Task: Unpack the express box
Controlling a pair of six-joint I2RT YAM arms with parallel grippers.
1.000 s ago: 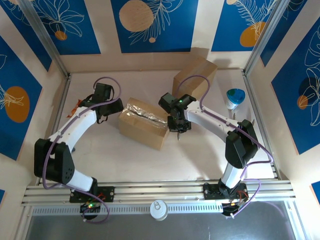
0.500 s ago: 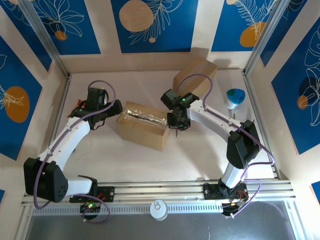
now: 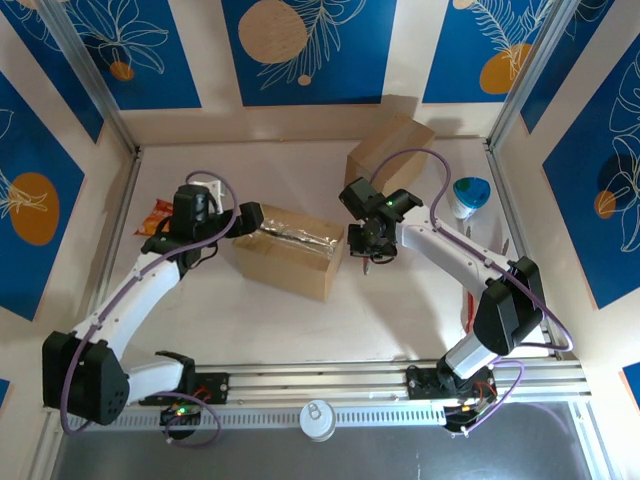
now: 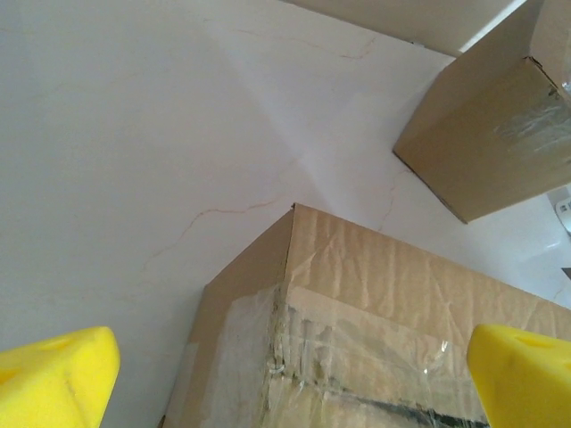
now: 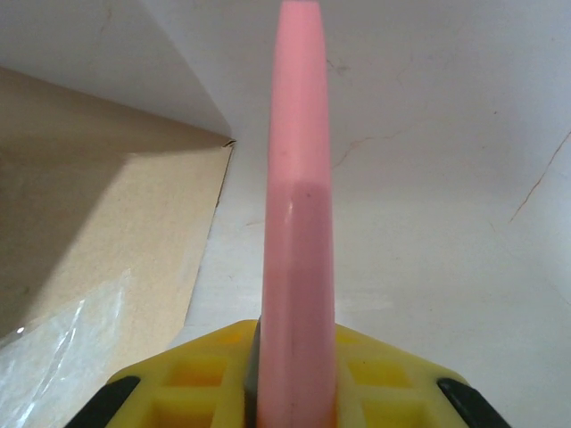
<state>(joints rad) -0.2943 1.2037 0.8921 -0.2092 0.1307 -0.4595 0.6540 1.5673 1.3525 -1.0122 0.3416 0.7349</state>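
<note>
The near box (image 3: 288,250) is brown cardboard with a shiny, silvery-clear tape band. The far box (image 3: 388,150) is brown, with clear tape too. The surface (image 3: 300,320) is off-white with thin hairline cracks. The left claw (image 4: 290,379) has yellow pads (image 4: 55,377). The right claw (image 5: 297,379) is yellow too, its tool (image 5: 297,178) pink. The walls (image 3: 300,50) have blue panels with white leaves and orange discs.

Overhead camera looks down from behind; both wrist cameras (very near) share the taped box (image 3: 290,265).

Creased matt cardboard box (image 4: 384,267), sealed with glossy crinkled tape (image 4: 357,357), on smooth white table (image 4: 134,134).
</note>
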